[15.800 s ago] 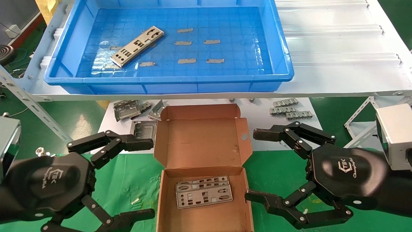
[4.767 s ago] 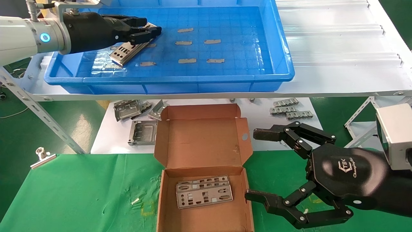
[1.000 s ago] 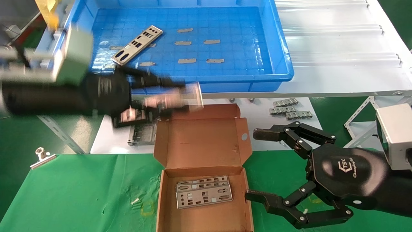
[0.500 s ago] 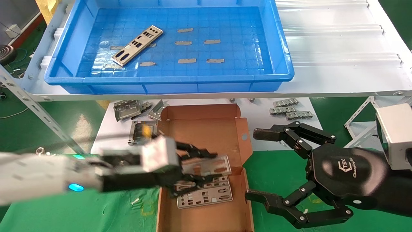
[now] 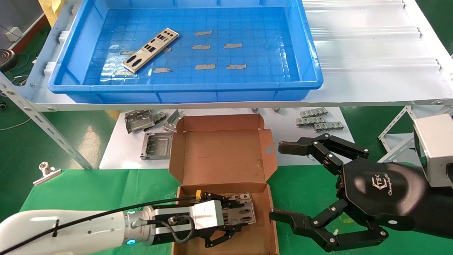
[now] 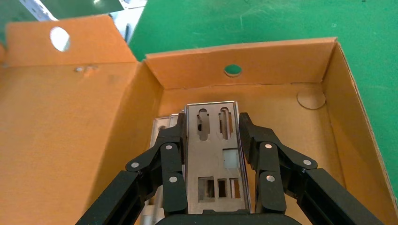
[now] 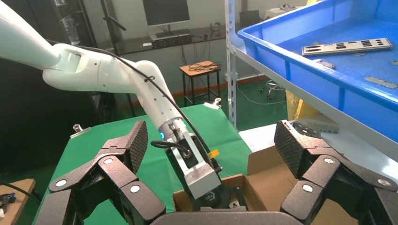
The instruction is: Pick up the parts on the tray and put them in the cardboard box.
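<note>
Half a second ago the left gripper (image 5: 230, 221) was carrying its plate (image 6: 217, 159) above the cardboard box (image 5: 263, 226); now it is sitting low inside the box, fingers (image 6: 260, 154) pinching the plate by its long edges over the plates (image 5: 244, 198) already lying there. The plate's long axis is running from the gripper toward the box's right wall. The right gripper (image 5: 288, 184) is hovering spread wide beside the box's right edge, unmoved. Farther back, one more plate (image 5: 150, 50) is lying diagonally near the tray's (image 5: 184, 90) left end.
</note>
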